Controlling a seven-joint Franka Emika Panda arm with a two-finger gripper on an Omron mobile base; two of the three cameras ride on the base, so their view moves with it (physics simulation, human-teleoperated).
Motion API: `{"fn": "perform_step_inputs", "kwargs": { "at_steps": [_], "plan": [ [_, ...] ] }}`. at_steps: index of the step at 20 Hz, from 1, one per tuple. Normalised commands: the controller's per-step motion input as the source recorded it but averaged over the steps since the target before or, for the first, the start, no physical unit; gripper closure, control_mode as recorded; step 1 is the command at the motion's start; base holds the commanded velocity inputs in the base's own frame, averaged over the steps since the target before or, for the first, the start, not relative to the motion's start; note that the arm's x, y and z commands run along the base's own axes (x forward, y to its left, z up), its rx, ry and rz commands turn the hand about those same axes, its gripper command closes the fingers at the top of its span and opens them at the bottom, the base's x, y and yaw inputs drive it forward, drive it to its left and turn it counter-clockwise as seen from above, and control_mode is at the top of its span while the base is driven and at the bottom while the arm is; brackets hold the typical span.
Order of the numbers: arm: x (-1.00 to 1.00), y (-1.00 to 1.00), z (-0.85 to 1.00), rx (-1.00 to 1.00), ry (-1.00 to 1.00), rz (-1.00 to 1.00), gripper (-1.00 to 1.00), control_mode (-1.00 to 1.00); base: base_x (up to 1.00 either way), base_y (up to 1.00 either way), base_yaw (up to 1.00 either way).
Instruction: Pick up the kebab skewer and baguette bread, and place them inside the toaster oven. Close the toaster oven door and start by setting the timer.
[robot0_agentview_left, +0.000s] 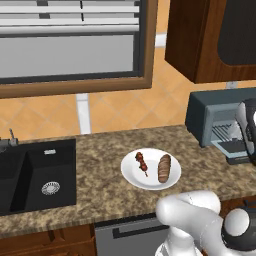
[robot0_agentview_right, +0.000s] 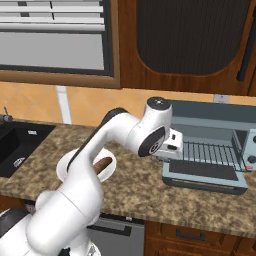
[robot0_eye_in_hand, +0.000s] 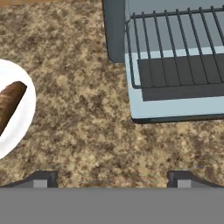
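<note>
Speckled brown granite counter (robot0_agentview_left: 100, 195), we see a round white plate (robot0_agentview_left: 132, 175) with stubby brown baguette bread (robot0_agentview_left: 164, 168) beside thin kebab skewer (robot0_agentview_left: 142, 163), boxy blue-grey toaster oven (robot0_agentview_right: 210, 122) door (robot0_eye_in_hand: 175, 107) down, no lettering legible, gripper (robot0_eye_in_hand: 113, 179) fingers spread, empty.

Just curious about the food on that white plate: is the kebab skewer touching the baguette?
Apart. The left base view shows a strip of white plate between the kebab skewer and the baguette.

Glossy white rounded arm (robot0_agentview_right: 85, 175) with dark joint caps.
</note>
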Motion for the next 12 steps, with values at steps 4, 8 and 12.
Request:
{"fn": "perform_step_inputs", "kwargs": {
  "at_steps": [4, 8, 12],
  "plan": [
    [-0.01, 0.99, 0.05, 0.0, 0.03, 0.0, -1.0, -1.0, 0.0, 0.0, 0.0],
    [0.0, 0.9, 0.0, 0.01, 0.07, 0.0, -1.0, -1.0, 0.0, 0.0, 0.0],
    [0.01, 0.54, -0.03, 0.01, 0.13, 0.0, -1.0, -1.0, 0.0, 0.0, 0.0]
  ]
}}
